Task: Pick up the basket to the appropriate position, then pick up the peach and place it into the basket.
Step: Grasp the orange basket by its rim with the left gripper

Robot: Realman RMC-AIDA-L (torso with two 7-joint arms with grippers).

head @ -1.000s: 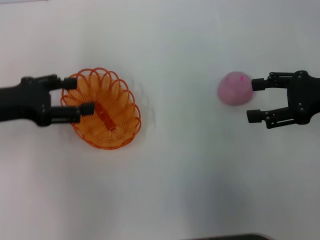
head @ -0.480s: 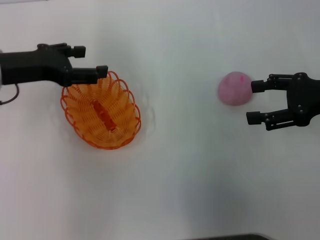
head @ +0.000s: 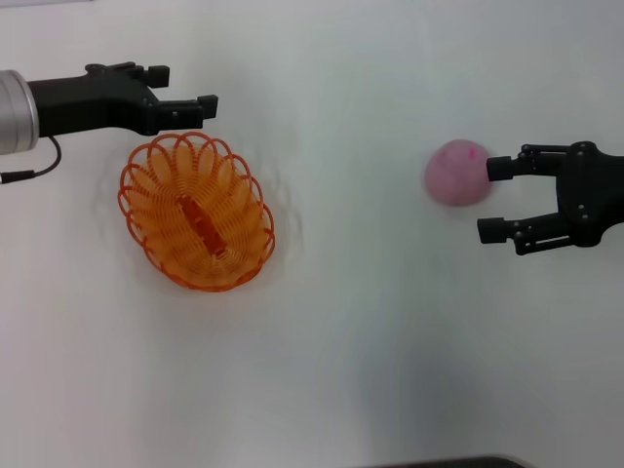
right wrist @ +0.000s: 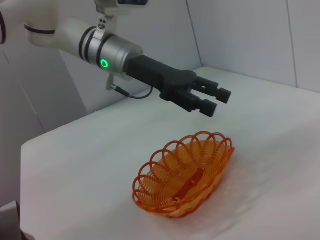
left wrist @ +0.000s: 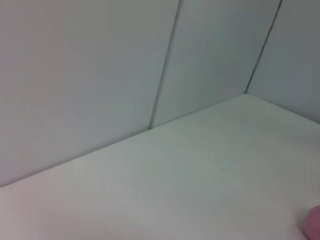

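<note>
The orange wire basket (head: 195, 212) sits on the white table at the left; it also shows in the right wrist view (right wrist: 185, 177). My left gripper (head: 183, 87) is open and empty, raised just beyond the basket's far rim; it also shows in the right wrist view (right wrist: 214, 100), hovering above the basket. The pink peach (head: 456, 174) lies at the right, and its edge shows in the left wrist view (left wrist: 315, 225). My right gripper (head: 493, 200) is open just right of the peach, with its far fingertip at the peach's side.
The white table (head: 351, 331) has pale wall panels (left wrist: 100, 75) behind it. A dark edge (head: 448, 462) shows at the front of the head view.
My left gripper has left the basket's left rim, come down a little and swung to the far side of the basket. The basket, the peach and the right gripper have stayed put.
</note>
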